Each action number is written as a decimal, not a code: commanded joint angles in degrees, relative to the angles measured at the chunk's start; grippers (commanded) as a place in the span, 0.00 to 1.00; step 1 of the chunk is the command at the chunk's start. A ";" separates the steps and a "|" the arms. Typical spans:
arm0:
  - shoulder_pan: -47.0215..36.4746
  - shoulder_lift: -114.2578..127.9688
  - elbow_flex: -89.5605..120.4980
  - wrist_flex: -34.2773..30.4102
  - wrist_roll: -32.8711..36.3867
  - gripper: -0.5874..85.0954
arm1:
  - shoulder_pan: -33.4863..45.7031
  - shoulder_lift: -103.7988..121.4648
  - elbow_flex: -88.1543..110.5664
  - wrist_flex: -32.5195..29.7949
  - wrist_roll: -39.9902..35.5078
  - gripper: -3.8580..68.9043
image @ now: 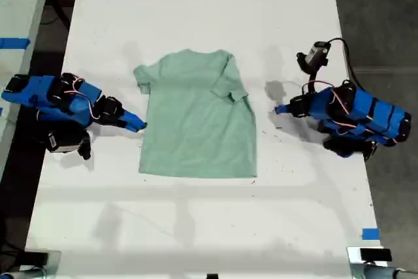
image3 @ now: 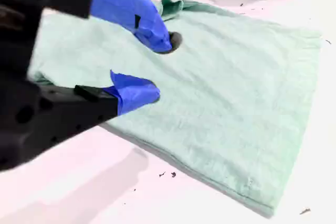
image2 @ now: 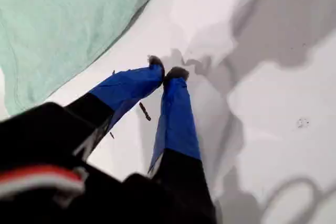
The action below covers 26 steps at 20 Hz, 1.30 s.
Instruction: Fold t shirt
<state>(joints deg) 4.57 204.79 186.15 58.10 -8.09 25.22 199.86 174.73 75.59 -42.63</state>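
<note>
t shirt (image: 196, 122) (image2: 63, 19) (image3: 236, 93): pale mint green, plain, short-sleeved. Lies flat on the white table (image: 196, 4) with its collar end away from the exterior view's lower edge. Shows one sleeve spread out at its side toward the exterior view's left, and the other sleeve turned inward over the body, making a small raised fold. Hem straight, side edges nearly parallel, a few shallow wrinkles across the chest.

Cloth soft and matte, a fine knit with a faint heathered grain in the second wrist view. Table smooth and slightly glossy, marked by soft grey shadows and a few dark specks near the t shirt's hem.

My second gripper (image: 138, 124) (image3: 160, 66): at the t shirt's side edge toward the exterior view's left, tips over the cloth just inside that edge. Fingers (image3: 136, 19) blue, tapered, rigid plastic on a black body, spread well apart with nothing between them. Neither tip touches the cloth.

My first gripper (image: 279, 110) (image2: 168, 69): beside the t shirt toward the exterior view's right, apart from its edge, over bare table. Fingers (image2: 176, 114) the same blue with dark tips, brought together tip to tip, gripping nothing.
</note>
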 commanded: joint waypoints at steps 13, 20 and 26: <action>-49.57 -87.89 -66.09 15.38 37.00 0.24 | -0.09 0.70 3.60 0.09 -1.05 0.11; -61.61 -94.57 -60.91 8.09 41.92 0.23 | -0.09 0.70 3.60 0.09 -1.05 0.11; -60.38 -94.04 -50.01 1.49 38.58 0.22 | -0.09 0.70 3.60 0.09 -1.05 0.11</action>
<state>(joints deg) -56.25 108.98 135.26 60.73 31.90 25.22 199.86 174.73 75.59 -42.63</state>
